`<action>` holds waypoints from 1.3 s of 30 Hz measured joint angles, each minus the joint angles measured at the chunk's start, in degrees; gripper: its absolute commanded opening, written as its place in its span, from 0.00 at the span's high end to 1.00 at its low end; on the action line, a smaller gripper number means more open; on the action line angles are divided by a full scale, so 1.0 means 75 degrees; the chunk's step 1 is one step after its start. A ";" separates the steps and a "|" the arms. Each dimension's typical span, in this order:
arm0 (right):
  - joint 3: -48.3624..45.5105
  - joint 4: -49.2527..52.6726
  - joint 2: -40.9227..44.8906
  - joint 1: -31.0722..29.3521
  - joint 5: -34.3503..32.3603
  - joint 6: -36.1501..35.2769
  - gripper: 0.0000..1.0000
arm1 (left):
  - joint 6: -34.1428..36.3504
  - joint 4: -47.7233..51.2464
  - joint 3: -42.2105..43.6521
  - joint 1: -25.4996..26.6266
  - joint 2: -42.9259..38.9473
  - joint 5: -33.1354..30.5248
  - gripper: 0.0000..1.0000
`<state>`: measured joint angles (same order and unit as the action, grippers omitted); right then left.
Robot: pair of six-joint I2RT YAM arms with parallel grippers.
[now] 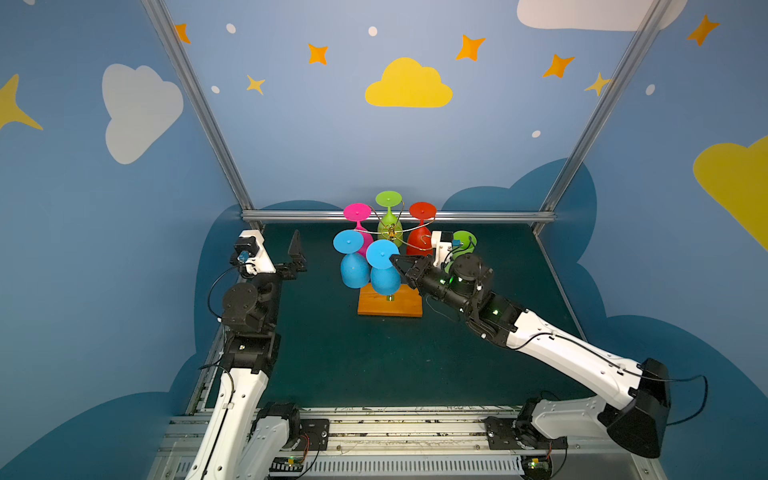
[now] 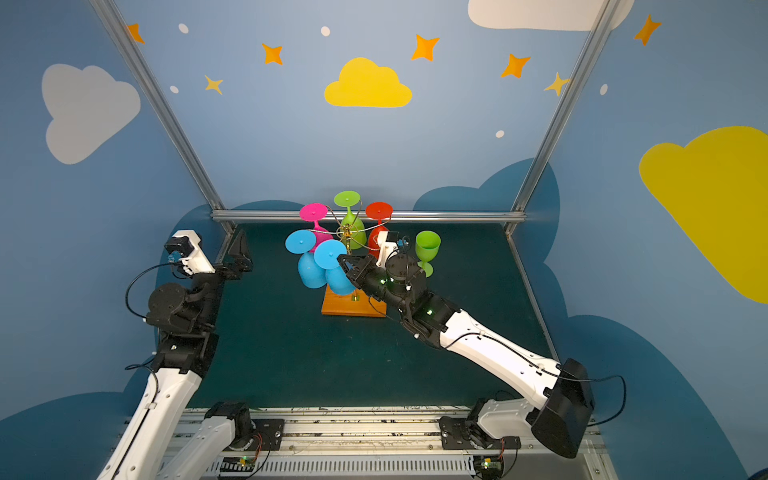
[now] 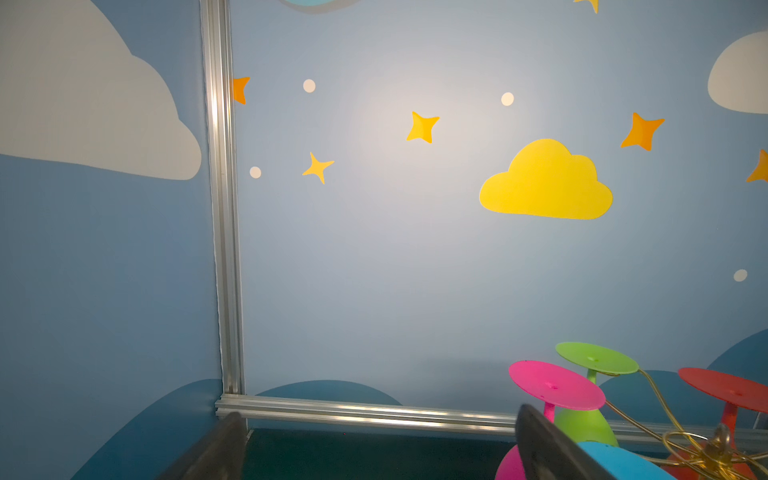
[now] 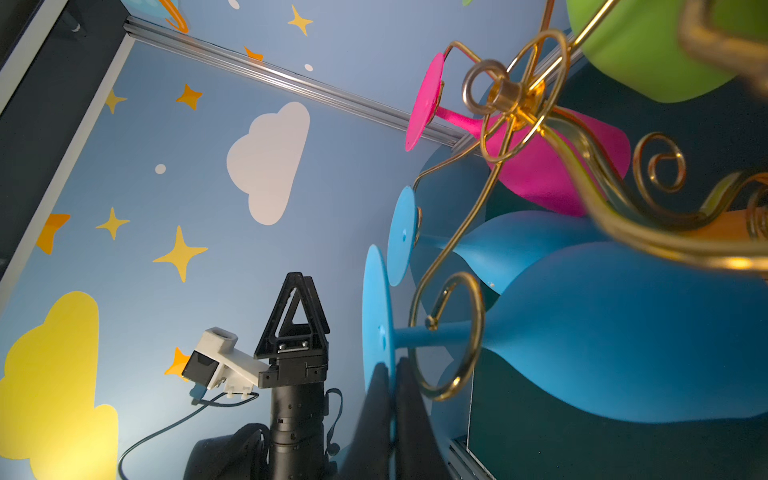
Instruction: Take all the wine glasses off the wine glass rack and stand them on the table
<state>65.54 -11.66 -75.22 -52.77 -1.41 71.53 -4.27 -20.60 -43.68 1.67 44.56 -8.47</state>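
Note:
The wine glass rack (image 1: 390,309) (image 2: 353,307), gold wire on an orange-brown wooden base, stands at the middle back in both top views, with several coloured glasses hanging bowl-down. My right gripper (image 1: 392,258) (image 2: 340,258) (image 4: 390,365) is shut on the edge of the round foot of the nearest blue wine glass (image 1: 384,280) (image 2: 338,280) (image 4: 623,332). That glass's stem sits in a gold scroll arm (image 4: 453,332). My left gripper (image 1: 297,255) (image 2: 241,253) (image 3: 380,413) is open and empty, to the left of the rack, apart from it.
A second blue glass (image 1: 353,270), a pink one (image 1: 358,212), a green one (image 1: 388,199) and a red one (image 1: 422,212) hang on the rack. A green glass (image 2: 428,249) stands upright on the mat right of the rack, behind my right wrist. Aluminium rail (image 1: 399,216) bounds the back.

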 measured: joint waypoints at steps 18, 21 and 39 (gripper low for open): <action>-0.0017 0.0221 0.0251 -0.0131 -0.0070 -0.0052 1.00 | 0.0000 0.0003 0.0000 0.0000 0.0000 -0.0017 0.01; -0.0175 0.0213 0.0434 -0.0149 -0.0090 -0.0017 1.00 | 0.0000 0.0000 0.0000 0.0000 0.0000 -0.0017 0.01; -0.0417 0.0452 0.0970 -0.0125 -0.0184 0.0262 1.00 | 0.0000 0.0000 0.0029 0.0003 0.0003 -0.0023 0.01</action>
<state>62.41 -8.27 -67.94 -53.71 -2.79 73.49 -4.27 -20.60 -43.46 1.69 44.58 -8.64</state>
